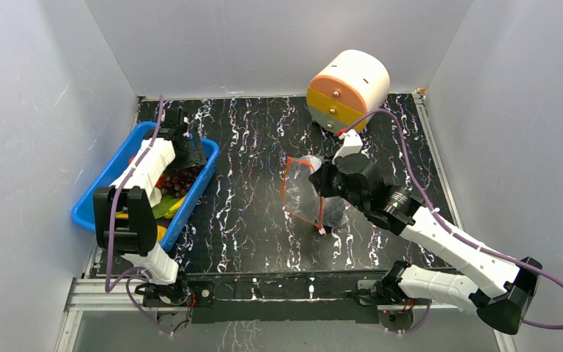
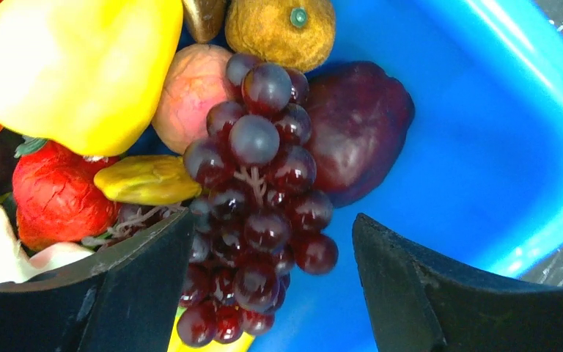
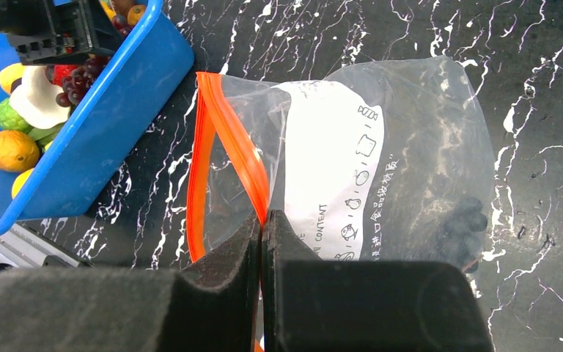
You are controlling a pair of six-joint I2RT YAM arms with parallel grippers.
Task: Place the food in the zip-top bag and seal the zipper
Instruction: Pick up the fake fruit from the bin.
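The left gripper fills the bottom of its wrist view with two black fingers spread wide, holding nothing. Between them, in the middle of the frame, lies a bunch of purple grapes. The bunch looks to brush the finger at lower left, though the edge is too blurred to be sure. More food is packed around it in the blue bin: a yellow piece at upper left, a red piece at left and a dark purple piece just right of the grapes.

In the right wrist view the right gripper stands at bottom centre with its jaws pressed together on the mouth edge of the zip-top bag. It pinches the plastic where the orange-red zipper runs down. The mouth gapes towards the left of the frame. The bag's white label faces up and a dark clump shows through the plastic at lower right.

From above, the bag sits mid-frame on the black marbled table, well apart from the bin at the left. An orange and cream drum stands at upper right.
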